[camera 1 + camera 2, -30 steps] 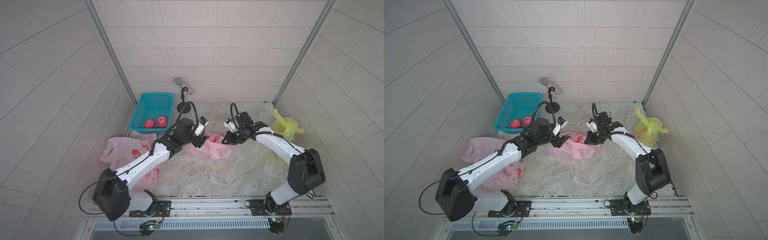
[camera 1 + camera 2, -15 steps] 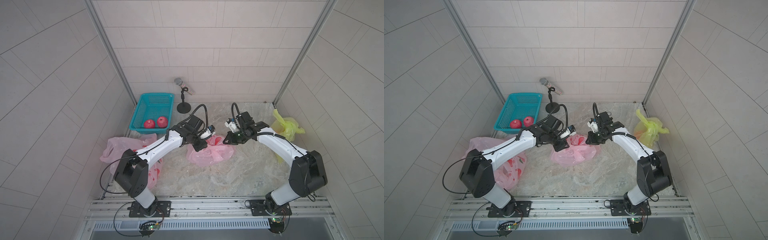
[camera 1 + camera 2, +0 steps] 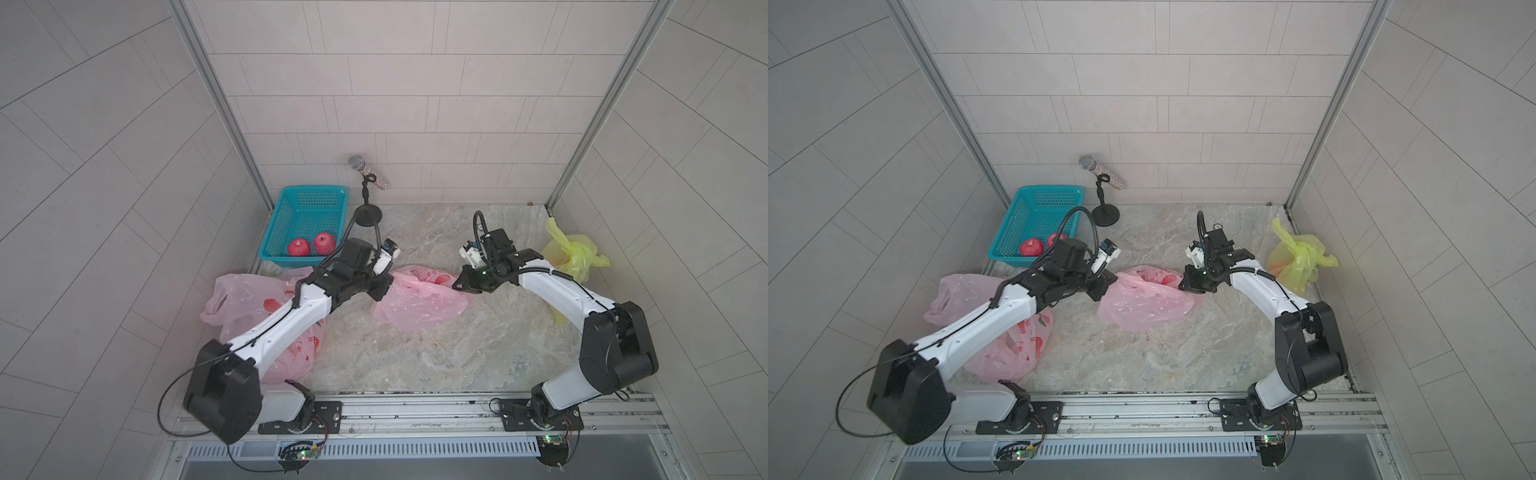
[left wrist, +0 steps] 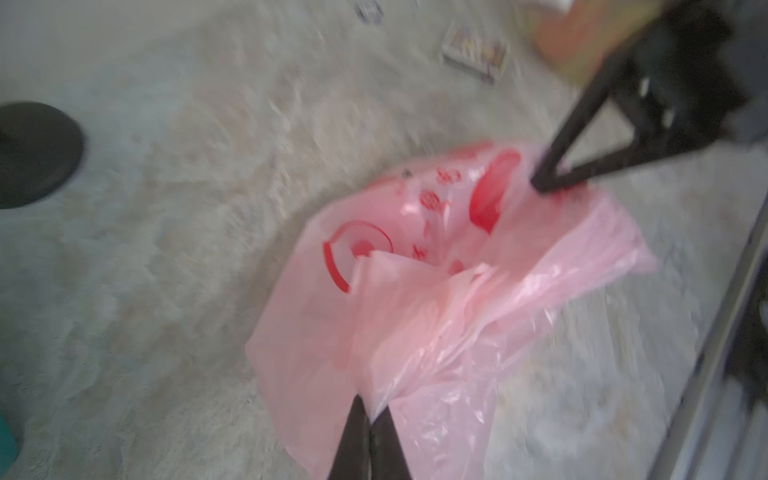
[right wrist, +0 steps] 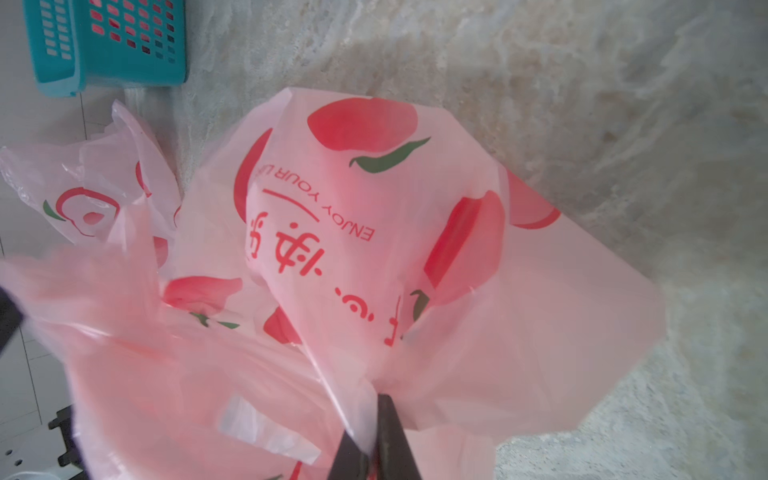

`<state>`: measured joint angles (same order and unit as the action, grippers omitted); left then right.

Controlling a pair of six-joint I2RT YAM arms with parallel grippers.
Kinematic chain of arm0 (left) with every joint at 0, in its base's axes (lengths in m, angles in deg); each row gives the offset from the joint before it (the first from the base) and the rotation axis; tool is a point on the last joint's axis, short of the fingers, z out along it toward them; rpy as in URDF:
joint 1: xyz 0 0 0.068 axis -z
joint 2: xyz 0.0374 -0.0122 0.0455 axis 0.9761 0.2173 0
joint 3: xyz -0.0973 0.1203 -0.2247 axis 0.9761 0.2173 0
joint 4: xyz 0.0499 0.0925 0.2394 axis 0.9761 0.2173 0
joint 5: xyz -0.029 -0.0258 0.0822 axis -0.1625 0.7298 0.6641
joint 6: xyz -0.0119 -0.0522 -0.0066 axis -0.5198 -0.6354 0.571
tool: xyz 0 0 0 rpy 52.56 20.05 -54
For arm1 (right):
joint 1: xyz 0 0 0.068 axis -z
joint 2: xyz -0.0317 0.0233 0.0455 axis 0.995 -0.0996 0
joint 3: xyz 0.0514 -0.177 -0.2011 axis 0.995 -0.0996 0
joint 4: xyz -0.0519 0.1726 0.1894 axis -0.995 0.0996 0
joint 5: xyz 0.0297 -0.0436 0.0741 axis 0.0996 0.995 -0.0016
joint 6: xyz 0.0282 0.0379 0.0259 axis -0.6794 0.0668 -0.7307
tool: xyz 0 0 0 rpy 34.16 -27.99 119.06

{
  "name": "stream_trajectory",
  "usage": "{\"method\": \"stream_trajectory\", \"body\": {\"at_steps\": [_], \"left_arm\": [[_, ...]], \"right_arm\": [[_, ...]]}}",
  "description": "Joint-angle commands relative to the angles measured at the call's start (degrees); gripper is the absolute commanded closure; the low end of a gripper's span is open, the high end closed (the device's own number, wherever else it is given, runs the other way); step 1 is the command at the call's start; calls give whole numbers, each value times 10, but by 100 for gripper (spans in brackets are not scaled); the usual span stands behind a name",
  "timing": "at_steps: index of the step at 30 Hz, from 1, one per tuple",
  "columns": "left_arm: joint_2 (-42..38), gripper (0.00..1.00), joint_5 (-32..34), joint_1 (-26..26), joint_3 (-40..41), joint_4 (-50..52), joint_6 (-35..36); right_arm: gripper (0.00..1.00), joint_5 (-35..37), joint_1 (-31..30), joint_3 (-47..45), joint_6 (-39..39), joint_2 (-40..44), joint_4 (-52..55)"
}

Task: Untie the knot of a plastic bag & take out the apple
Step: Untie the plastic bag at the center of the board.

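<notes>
Left tool (image 4: pixel 371 409): jaws together, pinching a fold at the near edge of the pink bag (image 3: pixel 419 303). A second ago it was already down at the bag; the arm has since drawn back a little.
Right tool (image 5: pixel 376 411): clamped on the opposite edge, grip unchanged.
Spare pink bags (image 3: pixel 249 299): heaped under the left arm, untouched.
Bag position: mid counter (image 3: pixel 415 365), lying slack between both tools.
Meaning: two-point hold is now set. Probable next step is pulling the edges apart to open the mouth.
Knot: none visible in either wrist view.
Apple: can't tell; the red patches read as print.
Far side: yellow bag (image 3: pixel 573 253) on the right, teal basket (image 3: pixel 313 189) holding two red apples (image 3: pixel 299 248), microphone (image 3: pixel 365 170).
</notes>
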<state>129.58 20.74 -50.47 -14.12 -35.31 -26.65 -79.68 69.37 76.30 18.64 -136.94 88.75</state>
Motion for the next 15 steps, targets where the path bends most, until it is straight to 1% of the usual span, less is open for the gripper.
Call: {"method": "stream_trajectory", "body": {"at_steps": [1,3,4,6,9,12,14,15], "left_arm": [[-44,100,39,-16,87,-248,-140],[-51,100,41,-18,119,-318,-176],[-50,100,40,-18,129,-344,-189],[-43,100,32,-18,147,-392,-213],[-31,100,14,-18,153,-418,-221],[-25,100,-2,-17,147,-418,-222],[-26,100,-3,-17,145,-417,-223],[-26,100,-5,-17,144,-417,-222]], "right_arm": [[89,4,4,-15,-20,28,-23],[83,-2,3,-14,-24,36,-32],[78,-3,1,-11,-21,41,-30],[61,7,-8,12,-4,57,-5],[37,33,-31,42,8,93,14],[22,69,-61,66,21,122,18],[14,92,-86,86,41,126,25],[13,99,-101,104,57,114,35]]}}
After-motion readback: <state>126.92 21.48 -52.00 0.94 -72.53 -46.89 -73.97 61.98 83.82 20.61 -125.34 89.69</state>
